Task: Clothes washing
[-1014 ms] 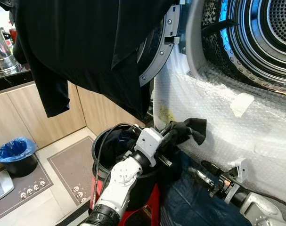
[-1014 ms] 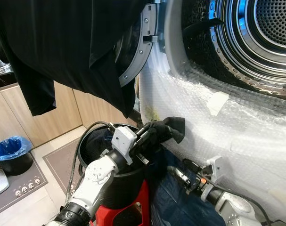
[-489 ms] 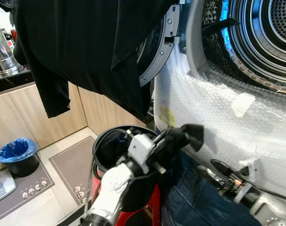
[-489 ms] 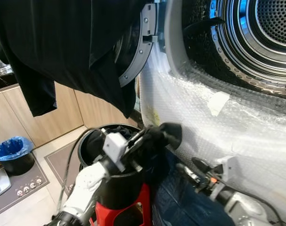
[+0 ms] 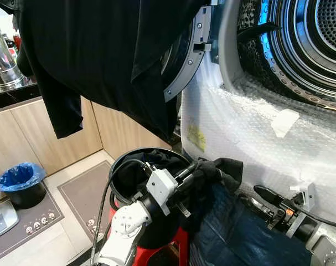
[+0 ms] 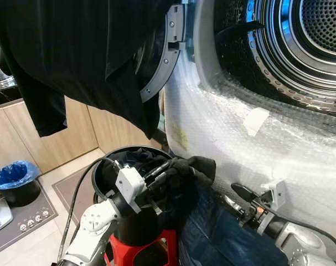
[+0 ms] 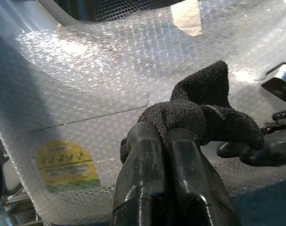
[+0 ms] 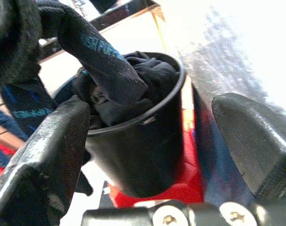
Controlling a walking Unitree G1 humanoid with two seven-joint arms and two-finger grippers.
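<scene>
The left gripper (image 5: 191, 173) had its two black fingers pinched tight on a small black terry-cloth sock (image 5: 218, 169), holding it just above the rim of the round black laundry bucket (image 5: 119, 169) that sat on a red stool (image 5: 170, 249). A second before, the sock had been carried higher and nearer the bubble-wrapped white front of the washing machine (image 5: 251, 138); it had since dropped lower and back toward the bucket, so I judged the lift toward the shiny steel drum (image 5: 314, 39) had faltered instead of advancing. The drum opening sat well above the sock, which left the whole climb to do.

The right gripper (image 5: 264, 195) hovered low beside a dark blue garment (image 5: 234, 233), its fingers spread wide and empty. It had drifted away from the sock over that second. A big black shirt (image 5: 101, 55) hung draped over the open washer door (image 5: 184, 61).
</scene>
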